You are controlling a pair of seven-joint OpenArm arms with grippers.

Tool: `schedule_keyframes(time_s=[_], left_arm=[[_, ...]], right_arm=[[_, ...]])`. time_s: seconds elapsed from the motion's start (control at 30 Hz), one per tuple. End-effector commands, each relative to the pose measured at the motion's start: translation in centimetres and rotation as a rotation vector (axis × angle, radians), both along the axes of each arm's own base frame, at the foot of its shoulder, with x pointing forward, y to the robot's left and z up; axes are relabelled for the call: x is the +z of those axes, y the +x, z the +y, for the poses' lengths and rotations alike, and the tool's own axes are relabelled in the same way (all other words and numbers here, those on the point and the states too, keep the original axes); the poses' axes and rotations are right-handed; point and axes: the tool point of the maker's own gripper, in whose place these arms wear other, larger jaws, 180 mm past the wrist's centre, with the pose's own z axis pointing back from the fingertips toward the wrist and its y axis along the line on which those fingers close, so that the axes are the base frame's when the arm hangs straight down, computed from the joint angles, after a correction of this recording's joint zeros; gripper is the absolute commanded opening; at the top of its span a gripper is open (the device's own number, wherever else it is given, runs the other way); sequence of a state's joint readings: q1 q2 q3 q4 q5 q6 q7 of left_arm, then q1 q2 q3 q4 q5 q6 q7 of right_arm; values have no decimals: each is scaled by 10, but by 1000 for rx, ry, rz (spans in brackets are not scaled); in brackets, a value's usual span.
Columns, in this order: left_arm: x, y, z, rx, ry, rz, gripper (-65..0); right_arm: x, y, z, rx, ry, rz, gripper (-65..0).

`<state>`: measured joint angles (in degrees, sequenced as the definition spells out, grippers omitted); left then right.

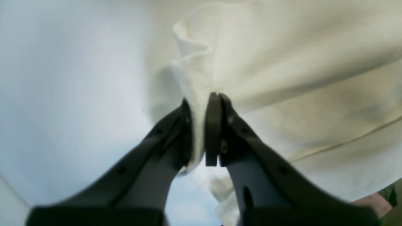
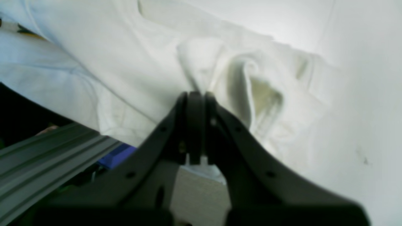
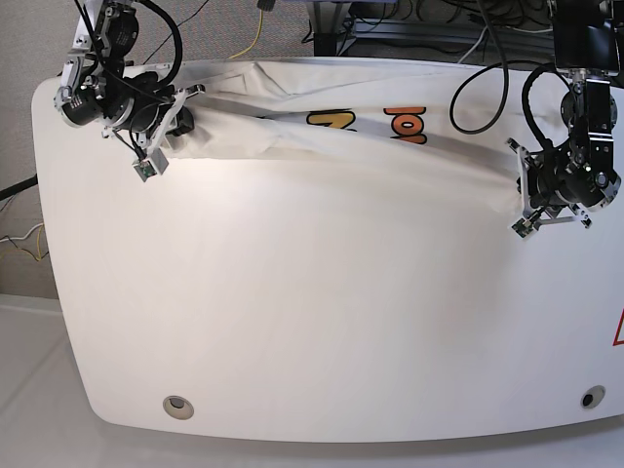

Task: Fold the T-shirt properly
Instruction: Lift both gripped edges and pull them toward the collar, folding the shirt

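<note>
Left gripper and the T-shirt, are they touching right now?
Touching. The left wrist view shows the left gripper shut on a bunched fold of the white T-shirt, cloth pinched between its jaws.

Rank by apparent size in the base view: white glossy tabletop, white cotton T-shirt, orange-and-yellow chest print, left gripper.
1. White glossy tabletop
2. White cotton T-shirt
3 and 4. Orange-and-yellow chest print and left gripper clamped on the shirt: too alike to rank; the print is partly hidden in folds.

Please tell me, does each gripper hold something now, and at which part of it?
Both hold the T-shirt. The left gripper is shut on a bunched edge of the fabric; the right gripper pinches another gathered fold. Which hem or sleeve these are cannot be told.
</note>
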<state>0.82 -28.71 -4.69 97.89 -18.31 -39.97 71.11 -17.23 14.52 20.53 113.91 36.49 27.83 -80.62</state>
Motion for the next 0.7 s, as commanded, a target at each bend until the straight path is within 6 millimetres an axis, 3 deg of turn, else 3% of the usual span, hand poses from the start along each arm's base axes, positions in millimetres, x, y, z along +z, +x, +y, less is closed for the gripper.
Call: schedule_keyframes(time_s=[0.0, 0.67], left_arm=[[8, 1, 6, -7, 27, -20, -598], [-25, -47, 5, -5, 25, 107, -598]], right_arm=[[6, 3, -2, 3, -6, -26, -650], [3, -4, -2, 3, -5, -5, -650]])
